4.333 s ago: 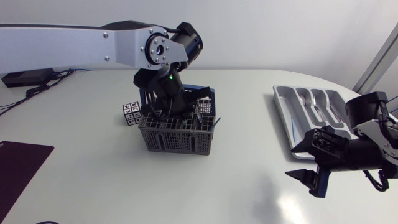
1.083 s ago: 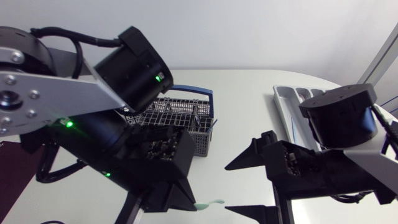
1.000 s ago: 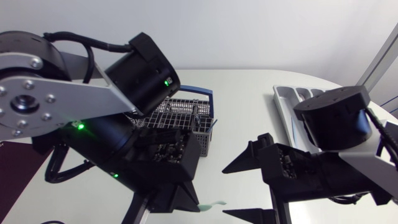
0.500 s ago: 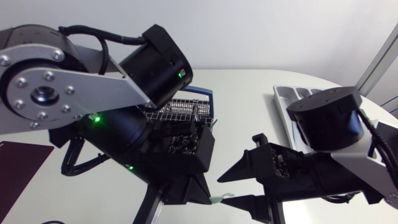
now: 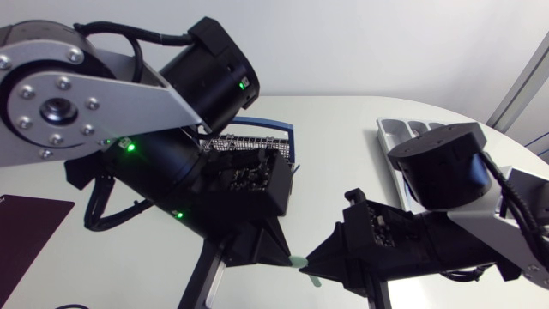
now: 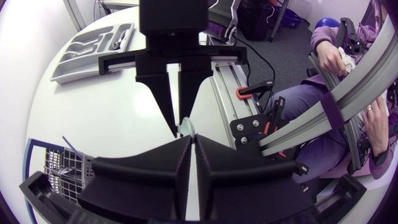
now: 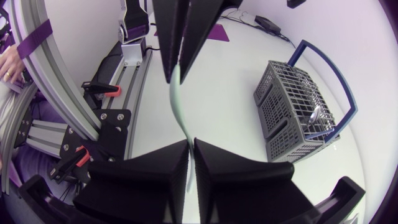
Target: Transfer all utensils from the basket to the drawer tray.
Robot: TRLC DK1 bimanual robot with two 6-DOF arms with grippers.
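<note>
High above the table, a slim pale green utensil (image 5: 299,262) is held between both grippers at once. My left gripper (image 5: 287,256) is shut on one end and my right gripper (image 5: 310,268) is shut on the utensil close beside it, tip to tip. In the right wrist view the utensil (image 7: 177,106) runs from between my own fingers up into the left gripper (image 7: 179,62). The grey wire basket (image 7: 292,106) with a blue handle stands on the table below, with metal utensils (image 7: 314,115) in it. The grey drawer tray (image 5: 390,137) lies at the far right.
Both arms fill most of the head view and hide much of the basket (image 5: 257,142) and the table's front. The tray (image 6: 93,43) lies far beyond the grippers in the left wrist view. A dark mat (image 5: 21,219) lies at the table's left edge.
My right gripper has come in from the right and shut on the utensil. The left arm has carried the utensil up and toward the front to meet it.
</note>
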